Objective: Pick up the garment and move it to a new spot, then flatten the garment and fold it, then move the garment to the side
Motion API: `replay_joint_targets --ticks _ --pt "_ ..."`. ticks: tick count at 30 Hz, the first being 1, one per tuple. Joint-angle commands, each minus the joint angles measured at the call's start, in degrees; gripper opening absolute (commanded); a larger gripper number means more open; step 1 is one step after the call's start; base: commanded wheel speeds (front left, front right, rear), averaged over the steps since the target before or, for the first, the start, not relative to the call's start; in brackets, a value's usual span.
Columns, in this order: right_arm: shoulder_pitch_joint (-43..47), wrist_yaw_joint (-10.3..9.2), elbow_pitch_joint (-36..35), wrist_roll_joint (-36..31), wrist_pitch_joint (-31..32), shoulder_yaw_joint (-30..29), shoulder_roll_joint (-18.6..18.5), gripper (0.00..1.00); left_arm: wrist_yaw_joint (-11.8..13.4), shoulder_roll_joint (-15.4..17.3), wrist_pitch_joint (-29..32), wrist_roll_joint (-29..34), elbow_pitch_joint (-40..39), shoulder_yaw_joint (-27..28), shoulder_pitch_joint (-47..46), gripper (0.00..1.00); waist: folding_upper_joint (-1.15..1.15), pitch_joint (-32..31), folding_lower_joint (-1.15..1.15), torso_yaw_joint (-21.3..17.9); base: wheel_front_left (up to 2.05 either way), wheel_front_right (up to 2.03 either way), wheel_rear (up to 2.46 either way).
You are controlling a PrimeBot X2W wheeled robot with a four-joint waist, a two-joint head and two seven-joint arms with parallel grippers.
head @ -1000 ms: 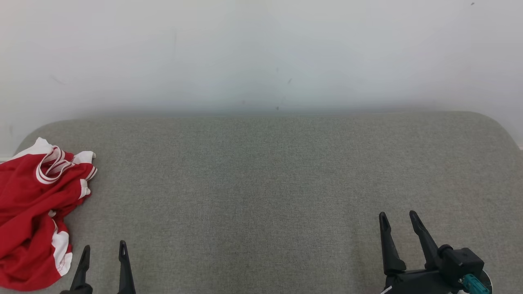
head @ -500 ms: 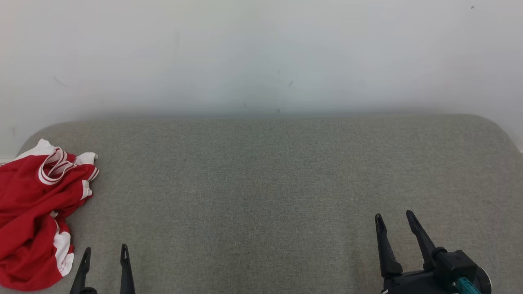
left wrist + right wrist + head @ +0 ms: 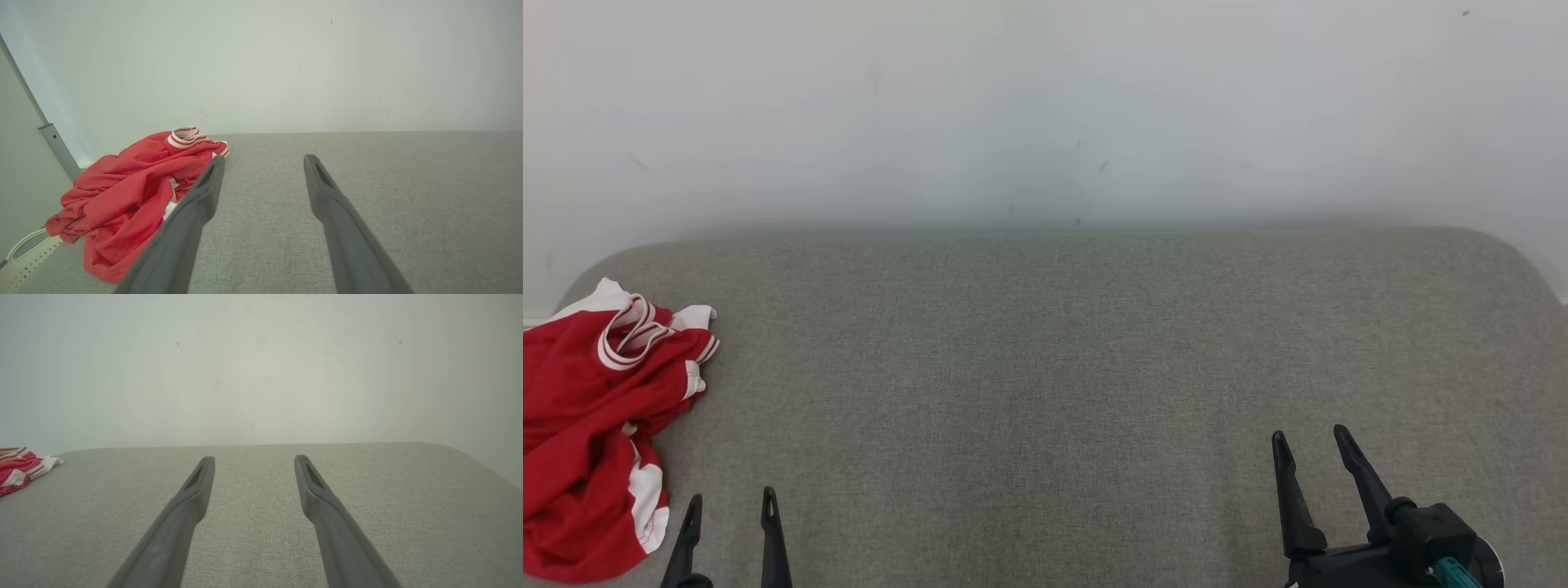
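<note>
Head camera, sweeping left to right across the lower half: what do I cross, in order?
Crumpled red and white garment at the left edge → left gripper, jaws open → a wide stretch of the grey padded surface → right gripper, jaws open.

One garment (image 3: 588, 433), red with white trim, lies at nine o'clock on one grey fabric-covered counter (image 3: 1045, 367). Two grippers: the left gripper (image 3: 731, 496) at seven o'clock, the right gripper (image 3: 1310, 434) at five o'clock. Each carries two dark fingers (image 3: 1292, 498), four fingers in all.
</note>
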Motion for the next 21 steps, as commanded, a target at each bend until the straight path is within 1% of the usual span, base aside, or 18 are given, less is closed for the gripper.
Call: replay_joint_targets --ticks 1,8,19,21 --pt "0.2 -0.12 0.0 0.3 -0.2 0.0 -0.2 1.0 0.1 -0.2 -0.3 -0.3 -0.3 0.0 0.5 1.0 0.0 0.0 0.0 -0.1 0.0 0.0 0.0" --pt "0.1 -0.12 0.2 0.7 -0.3 -0.2 -0.2 1.0 -0.3 -0.2 -0.3 -1.3 -0.3 0.4 0.0 1.0 0.0 -0.1 0.0 -0.2 0.0 0.0 0.0" --pt "0.4 -0.12 0.2 1.0 -0.2 -0.4 -0.2 1.0 0.2 -0.2 -0.3 -1.6 -1.5 0.5 1.1 1.0 0.0 -0.2 0.0 -0.1 0.0 0.0 0.0" --pt "0.4 -0.12 0.3 1.4 -0.2 -0.5 -0.2 1.0 -0.2 -0.3 -0.3 -1.7 -1.9 0.4 1.2 1.0 0.0 -0.2 0.0 -0.1 0.0 0.0 0.0"
